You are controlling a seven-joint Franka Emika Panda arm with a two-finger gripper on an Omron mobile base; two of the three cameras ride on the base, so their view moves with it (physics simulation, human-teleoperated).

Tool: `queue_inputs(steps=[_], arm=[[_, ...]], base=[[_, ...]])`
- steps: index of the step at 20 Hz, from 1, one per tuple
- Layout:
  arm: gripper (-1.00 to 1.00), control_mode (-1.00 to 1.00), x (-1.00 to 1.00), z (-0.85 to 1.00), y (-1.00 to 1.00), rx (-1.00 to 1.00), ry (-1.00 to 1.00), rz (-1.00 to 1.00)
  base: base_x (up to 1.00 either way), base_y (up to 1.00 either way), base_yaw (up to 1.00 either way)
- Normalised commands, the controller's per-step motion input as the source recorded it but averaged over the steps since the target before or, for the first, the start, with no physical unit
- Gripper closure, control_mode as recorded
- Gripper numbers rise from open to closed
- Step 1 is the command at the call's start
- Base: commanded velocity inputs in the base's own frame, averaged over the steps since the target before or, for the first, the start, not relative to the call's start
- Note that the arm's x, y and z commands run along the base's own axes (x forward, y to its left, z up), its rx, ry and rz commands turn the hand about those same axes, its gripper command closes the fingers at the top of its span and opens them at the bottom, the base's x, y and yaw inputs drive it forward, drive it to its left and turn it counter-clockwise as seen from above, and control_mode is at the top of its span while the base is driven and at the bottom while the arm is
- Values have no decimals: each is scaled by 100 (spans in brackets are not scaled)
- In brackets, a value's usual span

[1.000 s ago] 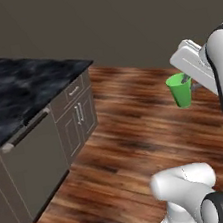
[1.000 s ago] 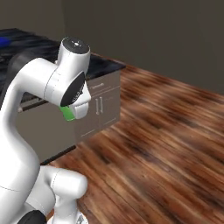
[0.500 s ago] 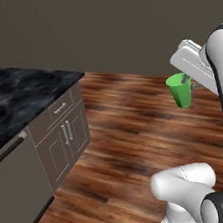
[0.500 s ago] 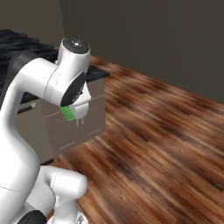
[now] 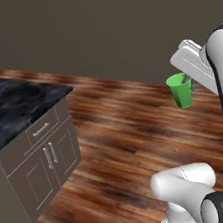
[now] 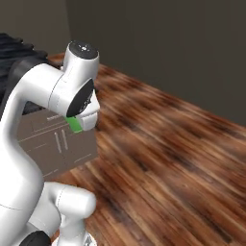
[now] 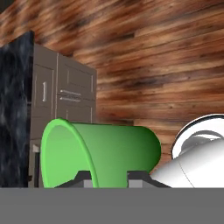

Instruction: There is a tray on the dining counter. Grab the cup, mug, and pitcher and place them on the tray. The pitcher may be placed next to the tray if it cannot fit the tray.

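The gripper (image 7: pixel 107 177) is clenched on the cup (image 5: pixel 180 90), grasping it at the rim: in the hand view the two dark fingertips (image 7: pixel 83 178) stand at the bottom centre of the frame, one on each side of the cup wall just behind the open mouth. In that view the cup (image 7: pixel 100 154) lies sideways across the lower middle of the frame, mouth toward the lower left and base toward the right. In the left base view the cup appears upright in the right half of the frame, slightly above centre, hanging in the air over the wooden floor (image 5: pixel 129 146) and touching nothing below it; the white hand of the arm reaches it from the upper right. In the right base view only a small green strip of the cup (image 6: pixel 74 125) is visible at the left of centre, under the white wrist housing. The desk (image 5: pixel 11 105), a black marble top with white veins, occupies the left edge of the left base view, at mid height. Grey cabinet fronts (image 5: pixel 49 153) with a drawer and two doors stand beneath it at the lower left. In the hand view the same marble top (image 7: pixel 15 113) runs along the left edge, with the cabinet doors (image 7: pixel 65 94) just to its right. The cup is well apart from the desk, with open floor between them.
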Motion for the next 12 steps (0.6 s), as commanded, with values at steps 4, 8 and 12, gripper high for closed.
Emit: queue_inputs(steps=[4, 8, 12], arm=[[100, 100, 0, 0, 0, 0, 0, 0], [100, 100, 0, 0, 0, 0, 0, 0], [100, 100, 0, 0, 0, 0, 0, 0]], base=[[100, -67, 17], [99, -69, 22], [95, -71, 26]])
